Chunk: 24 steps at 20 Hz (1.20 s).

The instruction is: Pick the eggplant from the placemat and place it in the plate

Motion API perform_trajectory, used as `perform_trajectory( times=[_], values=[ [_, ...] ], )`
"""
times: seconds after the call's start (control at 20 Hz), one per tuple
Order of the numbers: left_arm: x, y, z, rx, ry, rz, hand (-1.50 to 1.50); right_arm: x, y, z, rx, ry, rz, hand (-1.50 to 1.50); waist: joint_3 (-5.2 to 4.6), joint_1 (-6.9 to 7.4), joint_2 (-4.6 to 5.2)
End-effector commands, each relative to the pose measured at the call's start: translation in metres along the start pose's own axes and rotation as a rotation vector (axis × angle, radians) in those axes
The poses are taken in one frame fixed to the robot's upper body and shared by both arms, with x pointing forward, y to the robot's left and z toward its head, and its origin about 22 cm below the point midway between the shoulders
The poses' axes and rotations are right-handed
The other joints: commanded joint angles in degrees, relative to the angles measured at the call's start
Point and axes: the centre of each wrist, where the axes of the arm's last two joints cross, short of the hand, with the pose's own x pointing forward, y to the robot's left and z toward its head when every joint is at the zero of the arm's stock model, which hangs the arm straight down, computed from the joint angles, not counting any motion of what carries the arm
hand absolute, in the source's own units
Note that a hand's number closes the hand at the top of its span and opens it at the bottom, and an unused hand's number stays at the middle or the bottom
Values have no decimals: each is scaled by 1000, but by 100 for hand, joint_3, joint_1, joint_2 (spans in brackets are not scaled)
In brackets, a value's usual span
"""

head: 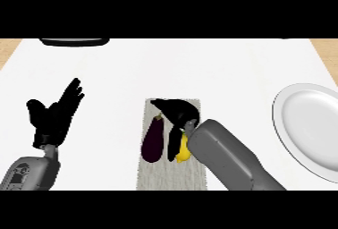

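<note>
Purple-black and glossy, the eggplant [153, 139] is lying lengthwise on the grey placemat [173, 176], beside something yellow [183, 150]. The right robot hand [177, 112] is hovering just above it; whether its fingers are apart, I cannot tell. It should be closing around the eggplant's middle before carrying it to the plate [310, 129]. The left robot hand [56, 114] is resting open.

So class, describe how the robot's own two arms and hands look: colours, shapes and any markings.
Both forearms are grey, smooth, rounded casings. The left forearm carries a pale panel with dark markings near the lower edge; the right forearm looks plain and bulky. Each ends in a black hand: the left hand shows slim black fingers and a thumb, and the right hand is likewise black. No cables show.
</note>
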Motion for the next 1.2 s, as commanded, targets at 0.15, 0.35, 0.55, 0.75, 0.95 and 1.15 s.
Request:
perform_trajectory(
  times=[0.15,0.35,0.55,0.75,0.95,1.15],
  values=[
    [-5,-13,6,11,-5,9,0,12,-5,-11,0,30,45,-150,1,46,3],
    [-2,0,-4,-29,-9,2,0,-7,16,-21,81,22,70,-150,0,46,12],
    [-4,8,2,-4,14,0,0,6,27,-13,159,-70,95,150,0,25,4],
    [-4,-16,-3,-31,-6,-7,0,9,37,-18,101,-81,89,150,1,109,23],
    [-12,2,16,-3,16,19,0,12,21,-16,69,-110,60,150,2,73,2],
    [-13,13,13,54,32,2,0,-36,98,46,89,-261,128,150,4,-369,-122]
  ],
)
